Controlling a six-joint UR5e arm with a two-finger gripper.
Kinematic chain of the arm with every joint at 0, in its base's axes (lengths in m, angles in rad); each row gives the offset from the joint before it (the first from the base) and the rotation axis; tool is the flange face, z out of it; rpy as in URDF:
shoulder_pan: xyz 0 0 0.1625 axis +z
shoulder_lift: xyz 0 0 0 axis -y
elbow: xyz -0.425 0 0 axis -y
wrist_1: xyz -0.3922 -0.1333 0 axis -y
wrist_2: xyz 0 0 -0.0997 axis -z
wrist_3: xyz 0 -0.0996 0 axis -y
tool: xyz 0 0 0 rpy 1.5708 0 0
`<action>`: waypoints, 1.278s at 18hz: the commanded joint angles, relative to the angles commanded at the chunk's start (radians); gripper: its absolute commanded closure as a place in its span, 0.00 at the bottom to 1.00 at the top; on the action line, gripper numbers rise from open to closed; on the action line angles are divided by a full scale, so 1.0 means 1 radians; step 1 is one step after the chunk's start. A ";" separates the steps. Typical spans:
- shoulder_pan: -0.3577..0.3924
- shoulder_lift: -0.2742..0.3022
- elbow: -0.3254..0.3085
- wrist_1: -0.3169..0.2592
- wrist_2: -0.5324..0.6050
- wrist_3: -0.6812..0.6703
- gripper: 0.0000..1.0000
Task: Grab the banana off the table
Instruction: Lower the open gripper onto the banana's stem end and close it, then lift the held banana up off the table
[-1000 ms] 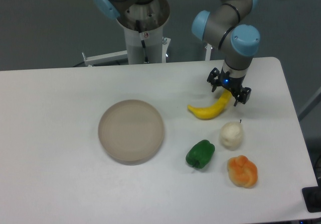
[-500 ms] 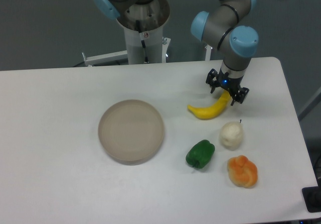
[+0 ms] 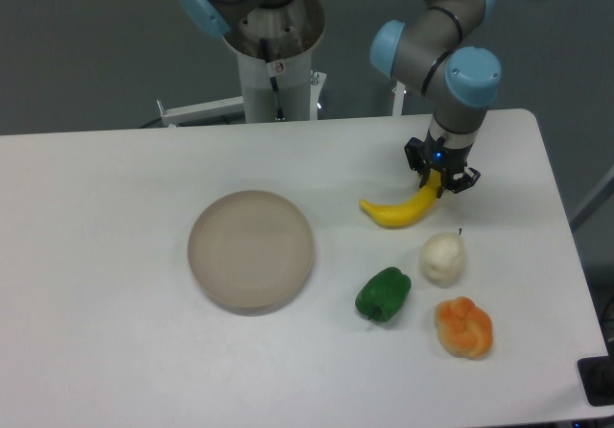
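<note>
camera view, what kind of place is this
Probably a robotics lab: a grey-and-blue robot arm works over a matte-white table set with toy food, such as a curved yellow banana and a green pepper.

Lab: pedestal-mounted robot arm (image 3: 436, 39)

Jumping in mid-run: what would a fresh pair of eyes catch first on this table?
The gripper sits at the upper right end of the yellow banana, fingers closed in around its tip, at the right side of the table. Just below lie a white bulb, a green pepper and an orange-brown bread roll; a beige plate sits centre.
</note>
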 joint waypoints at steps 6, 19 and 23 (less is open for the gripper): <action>-0.003 0.011 0.044 -0.012 0.006 0.014 0.79; -0.066 0.049 0.419 -0.354 -0.006 -0.083 0.79; -0.109 0.019 0.494 -0.356 -0.006 -0.129 0.79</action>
